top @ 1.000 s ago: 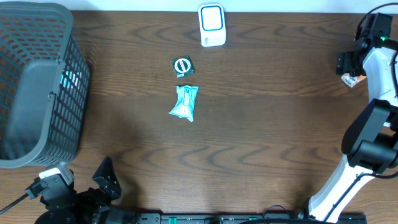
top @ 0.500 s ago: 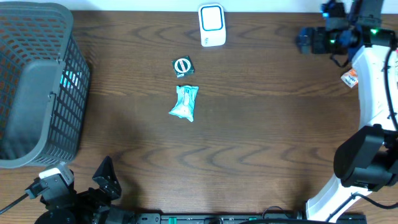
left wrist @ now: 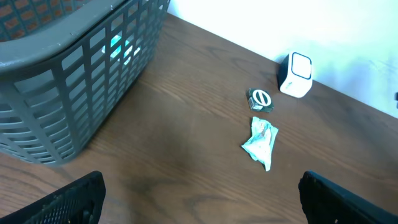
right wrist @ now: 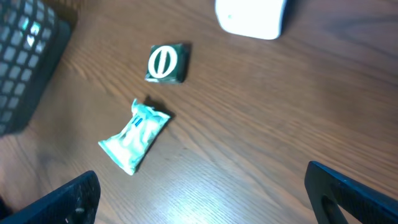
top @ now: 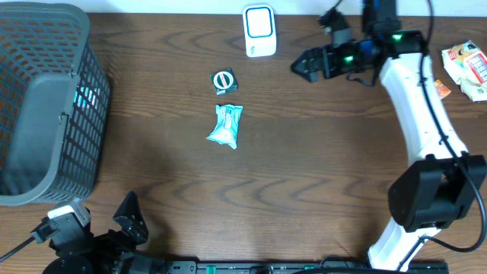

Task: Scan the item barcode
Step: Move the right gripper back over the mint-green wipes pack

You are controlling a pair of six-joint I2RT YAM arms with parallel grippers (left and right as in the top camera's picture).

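Note:
A crumpled teal packet (top: 226,125) lies flat mid-table, also in the left wrist view (left wrist: 261,142) and the right wrist view (right wrist: 134,143). Just behind it sits a small dark green square item with a white ring (top: 223,80) (right wrist: 165,63). A white scanner (top: 259,30) (right wrist: 252,15) stands at the back edge. My right gripper (top: 313,44) hovers open to the right of the scanner, nothing between its fingers (right wrist: 202,196). My left gripper (top: 99,221) stays open and empty at the front left (left wrist: 199,199).
A large grey slatted basket (top: 46,99) (left wrist: 62,62) fills the left side. Snack packages (top: 466,67) and a small orange packet (top: 441,90) lie at the far right edge. The right arm's white link (top: 422,106) spans the right side of the table.
The right arm has swung from the far right edge leftward along the back to beside the scanner, uncovering the snack packages. The left arm and the items have not moved.

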